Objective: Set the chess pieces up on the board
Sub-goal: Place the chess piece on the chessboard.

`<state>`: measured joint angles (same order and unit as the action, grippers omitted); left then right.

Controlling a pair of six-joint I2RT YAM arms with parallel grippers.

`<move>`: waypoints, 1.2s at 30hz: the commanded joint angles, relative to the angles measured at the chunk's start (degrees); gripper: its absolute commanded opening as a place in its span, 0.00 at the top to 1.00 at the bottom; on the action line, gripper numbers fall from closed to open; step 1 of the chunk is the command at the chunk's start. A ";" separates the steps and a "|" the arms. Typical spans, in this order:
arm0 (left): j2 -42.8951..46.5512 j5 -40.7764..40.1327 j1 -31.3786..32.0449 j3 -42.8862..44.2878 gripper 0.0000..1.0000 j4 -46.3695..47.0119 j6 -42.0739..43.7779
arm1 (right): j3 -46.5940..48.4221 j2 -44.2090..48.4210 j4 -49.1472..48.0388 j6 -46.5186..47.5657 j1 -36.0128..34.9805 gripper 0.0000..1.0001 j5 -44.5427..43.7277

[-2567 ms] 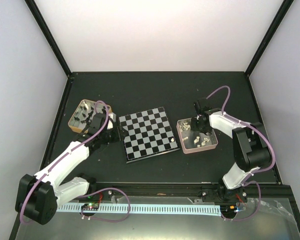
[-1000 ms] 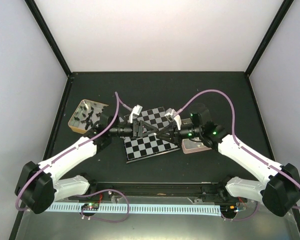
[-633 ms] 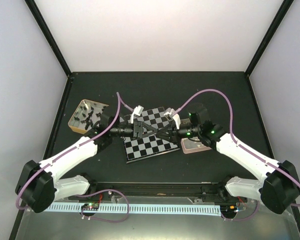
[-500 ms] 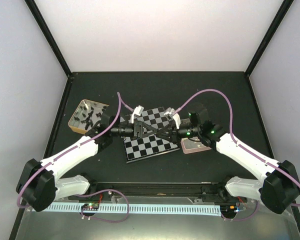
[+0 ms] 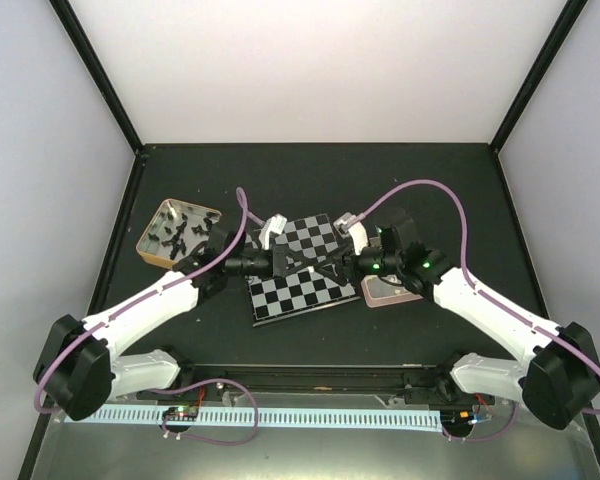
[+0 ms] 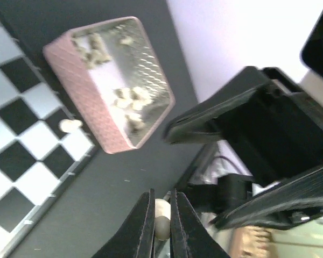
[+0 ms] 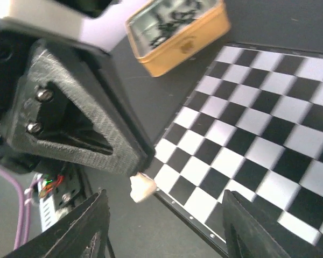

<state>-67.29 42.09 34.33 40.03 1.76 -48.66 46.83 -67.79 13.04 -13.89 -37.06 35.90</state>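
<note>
Just as a moment ago, still tip to tip above the board, glossy black-and-grey checks at centre frame. From the left wrist: left gripper clamped on a rounded cream chess piece at bottom centre. Only from the right wrist: right gripper spread wide, holding nothing.

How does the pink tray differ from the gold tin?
The pink tray holds cream-white pieces; the gold tin holds black pieces. The tray has pink, textured walls, while the tin has golden ones. The tray lies right of the board, the tin left of it. Both are small, open, rectangular boxes on the dark table beside the board.
</note>
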 commanded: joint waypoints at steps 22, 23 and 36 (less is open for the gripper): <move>-32.75 -42.08 19.74 25.93 0.99 -24.52 26.49 | -7.44 4.13 13.52 -25.38 6.55 0.38 -47.71; -33.45 -41.94 19.73 26.30 0.99 -24.60 26.51 | -7.19 4.12 13.85 -25.39 6.64 0.38 -47.66; -37.86 -44.07 19.64 27.74 0.98 -23.64 27.58 | -6.31 4.43 15.04 -25.40 6.83 0.38 -47.08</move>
<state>-103.85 -0.14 54.00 64.86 -22.24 -22.46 39.09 -63.66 27.66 -38.52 -30.65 -11.25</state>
